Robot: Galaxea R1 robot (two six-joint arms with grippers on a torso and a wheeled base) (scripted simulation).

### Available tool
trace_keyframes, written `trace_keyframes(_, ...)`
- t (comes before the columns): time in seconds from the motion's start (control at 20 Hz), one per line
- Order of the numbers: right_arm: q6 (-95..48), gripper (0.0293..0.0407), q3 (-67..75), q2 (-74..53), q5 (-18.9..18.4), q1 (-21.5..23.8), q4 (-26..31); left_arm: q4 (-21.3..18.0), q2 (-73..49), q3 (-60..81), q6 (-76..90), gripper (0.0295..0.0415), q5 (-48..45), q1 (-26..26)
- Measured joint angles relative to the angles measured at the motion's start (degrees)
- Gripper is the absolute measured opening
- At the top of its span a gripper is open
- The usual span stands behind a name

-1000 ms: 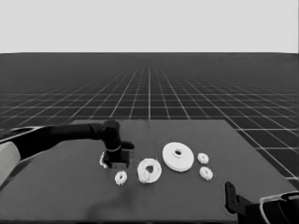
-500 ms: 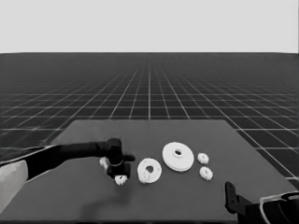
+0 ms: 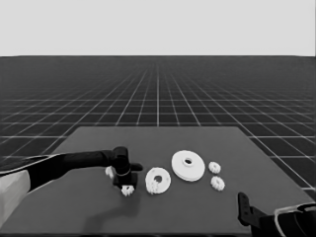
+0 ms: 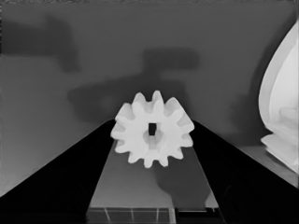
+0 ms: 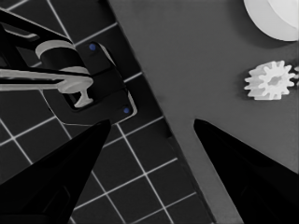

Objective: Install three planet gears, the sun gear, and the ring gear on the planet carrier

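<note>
— What's changed at that gear (image 3: 128, 190)?

— The left gripper (image 3: 124, 185) has dropped from up over the table's left end onto it, just left of the smaller round part (image 3: 158, 180). Pickup looks close.

— Gripped?

— Fingers (image 4: 70, 182) flank the gear, spread; it seems to be lying on the table. The left arm reaches low from the left. The right gripper (image 3: 244, 210) waits near right, open.

A dark counter (image 3: 197, 207) stands on a gridded floor (image 3: 158, 94); a thin white piece (image 3: 108, 171) lies near its left end.
</note>
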Motion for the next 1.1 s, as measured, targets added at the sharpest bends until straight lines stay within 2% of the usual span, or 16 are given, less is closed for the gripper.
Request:
trace_keyframes(0.2,0.00,0.0385,0.00,0.00,0.00,0.00,0.00,0.00,0.00,0.00,0.00,0.0313,0.00,0.00)
trace_keyframes(0.3,0.00,0.0385,0.00,0.00,0.00,0.00,0.00,-7.31,-1.86,6.34,-3.56,0.0312,3.26,-7.53)
trace_keyframes(0.4,0.00,0.0385,0.00,0.00,0.00,0.00,0.00,-10.37,-2.13,7.49,-4.31,0.0312,3.84,-10.89)
trace_keyframes(0.7,0.00,0.0385,0.00,0.00,0.00,0.00,0.00,-11.99,-2.20,7.78,-4.51,0.0312,4.04,-12.48)
trace_keyframes(0.8,0.00,0.0385,0.00,0.00,0.00,0.00,0.00,-13.83,14.10,-13.69,0.26,0.0313,3.46,-14.16)
trace_keyframes(0.85,0.00,0.0385,0.00,0.00,0.00,0.00,0.00,-14.19,18.42,-20.29,2.86,0.0312,3.08,-14.41)
trace_keyframes(0.95,0.00,0.0385,0.00,0.00,0.00,0.00,0.00,-14.54,22.63,-27.61,6.05,0.0312,2.65,-14.55)
trace_keyframes(1.1,0.00,0.0385,0.00,0.00,0.00,0.00,0.00,-14.70,24.51,-31.21,7.71,0.0312,2.44,-14.56)
